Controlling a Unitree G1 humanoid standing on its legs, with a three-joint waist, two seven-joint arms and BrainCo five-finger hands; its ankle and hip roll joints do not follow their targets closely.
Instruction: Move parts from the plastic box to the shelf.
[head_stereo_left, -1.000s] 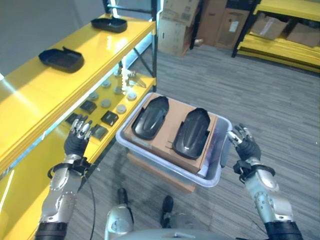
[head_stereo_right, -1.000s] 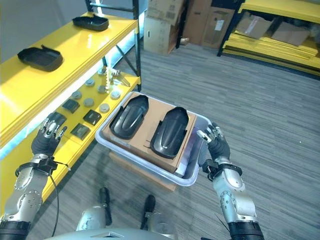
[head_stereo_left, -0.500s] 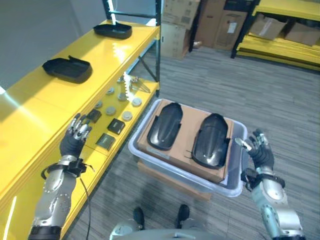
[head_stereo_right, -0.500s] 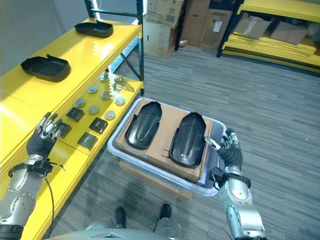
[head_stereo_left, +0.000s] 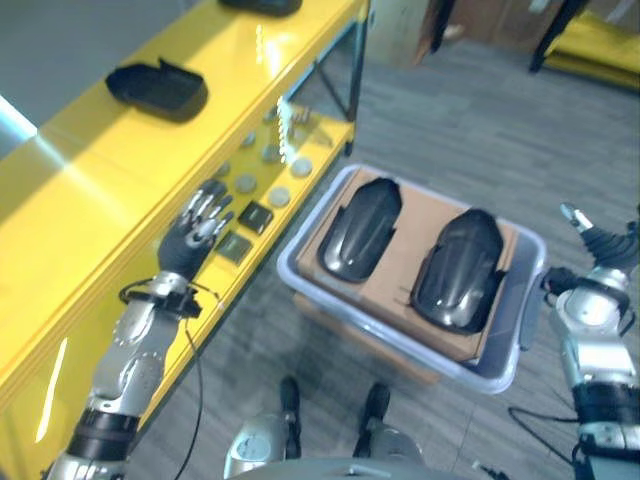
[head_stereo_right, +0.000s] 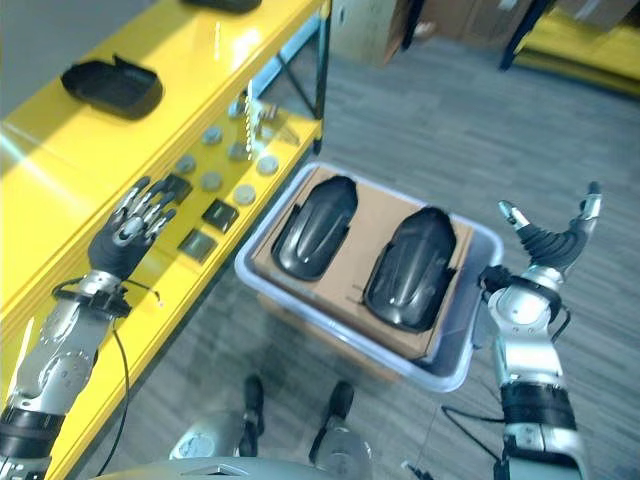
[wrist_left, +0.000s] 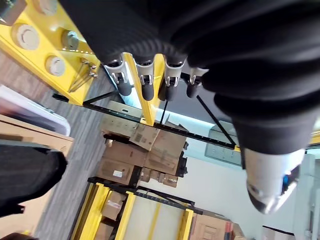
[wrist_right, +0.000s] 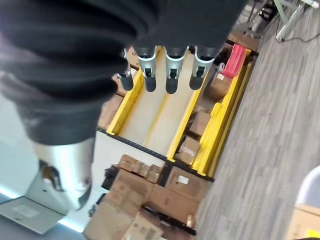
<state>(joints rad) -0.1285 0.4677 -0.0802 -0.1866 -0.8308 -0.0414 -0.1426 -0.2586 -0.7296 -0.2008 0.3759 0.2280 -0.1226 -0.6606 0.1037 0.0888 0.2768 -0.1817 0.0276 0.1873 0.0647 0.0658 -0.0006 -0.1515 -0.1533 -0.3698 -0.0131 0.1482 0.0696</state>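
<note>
fingers on both hands were straight and spread, grasping nothing. left hand (head_stereo_left: 196, 232) hung in front of the shelf (head_stereo_left: 90, 200) edge, above the small square and round bits on the lower level. right hand (head_stereo_right: 556, 242) was raised just beside the box (head_stereo_right: 452, 368), on its right, apart from it.

two black parts lay in the box on a cardboard sheet (head_stereo_right: 372, 222), side by side and not touching: the left part (head_stereo_right: 316, 227) and the right part (head_stereo_right: 411, 266). each was a long, domed shell, rounded at one end, glossy on top. two more black pieces sat on the shelf top; one (head_stereo_left: 157, 86) was near the left arm's side, well apart from the box.

the shells looked like thin moulded plastic, so probably light and stiff, with some flex at the rim. their smooth curved backs would likely be slippery; a pinch on the dome would tend to slide off. the better hold seemed to be across the narrow width, fingers on one long edge and thumb on the other, or fingers hooked under the rim where it met the cardboard. they didn't look fragile, though a hard squeeze might bow the shell. whether they were hollow underneath couldn't be told.
</note>
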